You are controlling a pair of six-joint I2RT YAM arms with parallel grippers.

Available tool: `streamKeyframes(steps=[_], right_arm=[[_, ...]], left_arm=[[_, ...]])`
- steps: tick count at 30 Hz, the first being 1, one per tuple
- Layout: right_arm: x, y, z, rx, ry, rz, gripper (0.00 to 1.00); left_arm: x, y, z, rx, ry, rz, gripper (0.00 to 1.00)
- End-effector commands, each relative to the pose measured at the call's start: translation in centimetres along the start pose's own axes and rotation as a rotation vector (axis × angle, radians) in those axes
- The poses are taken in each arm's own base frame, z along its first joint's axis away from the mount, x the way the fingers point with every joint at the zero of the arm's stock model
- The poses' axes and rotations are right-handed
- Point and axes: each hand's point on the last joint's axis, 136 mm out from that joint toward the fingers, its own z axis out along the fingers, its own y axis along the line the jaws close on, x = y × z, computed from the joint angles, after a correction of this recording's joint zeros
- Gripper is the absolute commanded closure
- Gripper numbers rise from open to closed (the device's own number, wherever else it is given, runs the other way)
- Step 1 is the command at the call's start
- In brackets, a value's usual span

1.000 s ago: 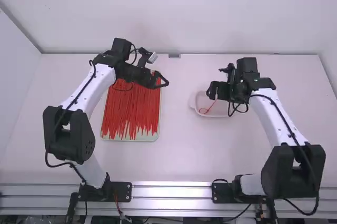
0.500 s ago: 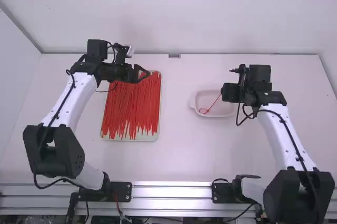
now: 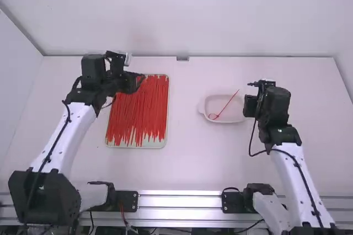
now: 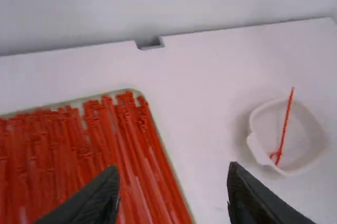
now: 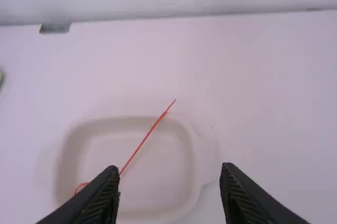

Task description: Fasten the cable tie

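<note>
A fastened red cable tie [image 3: 223,107] lies in the white dish [image 3: 240,115] right of the table's middle, its loop at the near left and its tail sticking out over the far rim. The same tie [image 5: 143,143] and dish [image 5: 195,145] sit just ahead of my right gripper [image 5: 168,195], which is open and holds nothing. Several loose red cable ties [image 3: 139,111] fill a pale tray [image 3: 136,144] on the left. My left gripper [image 4: 171,195] hangs open over the tray's far end, with the ties [image 4: 79,145] below it and the dish [image 4: 310,129] farther off.
A small grey bracket [image 3: 182,58] sits at the table's far edge against the back wall. White side walls close off the table on the left and right. Bare tabletop lies between the tray and the dish and along the near edge.
Both arms have risen a little. The right gripper moved away from the tie, which still rests in the dish. The left gripper swung left, back over the tray's far end.
</note>
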Motion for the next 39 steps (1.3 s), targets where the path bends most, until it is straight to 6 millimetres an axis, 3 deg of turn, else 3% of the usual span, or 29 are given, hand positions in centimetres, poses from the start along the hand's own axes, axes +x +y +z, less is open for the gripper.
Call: streamKeyframes(steps=[1,7,11,16,21,33,39], right_arm=[[0.5,-0.1,-0.7,0.010,-0.040,-0.002,0.55],[0.6,-0.1,-2.1,0.010,-0.181,-0.005,0.69],[2.9,-0.1,-2.5,0.010,-0.189,-0.005,0.79],[5.7,-0.1,-2.7,0.010,-0.189,-0.005,0.89],[8.5,-0.1,-2.6,0.010,-0.189,-0.005,1.00],[13.5,-0.1,-1.6,0.010,-0.193,-0.005,1.00],[11.8,-0.1,-2.5,0.010,-0.277,-0.007,1.00]], left_arm=[[-0.1,0.9,-1.4,-0.096,-0.049,0.022,0.52],[-0.4,2.2,-4.0,-0.234,-0.181,0.065,0.66],[0.0,3.1,-5.8,-0.329,-0.257,0.078,0.76],[2.8,4.5,-7.5,-0.443,-0.262,0.064,0.87],[5.9,4.3,-8.2,-0.453,-0.263,0.062,1.00],[12.3,4.2,-8.5,-0.453,-0.263,0.062,1.00],[15.0,4.3,-8.2,-0.453,-0.263,0.062,1.00]])
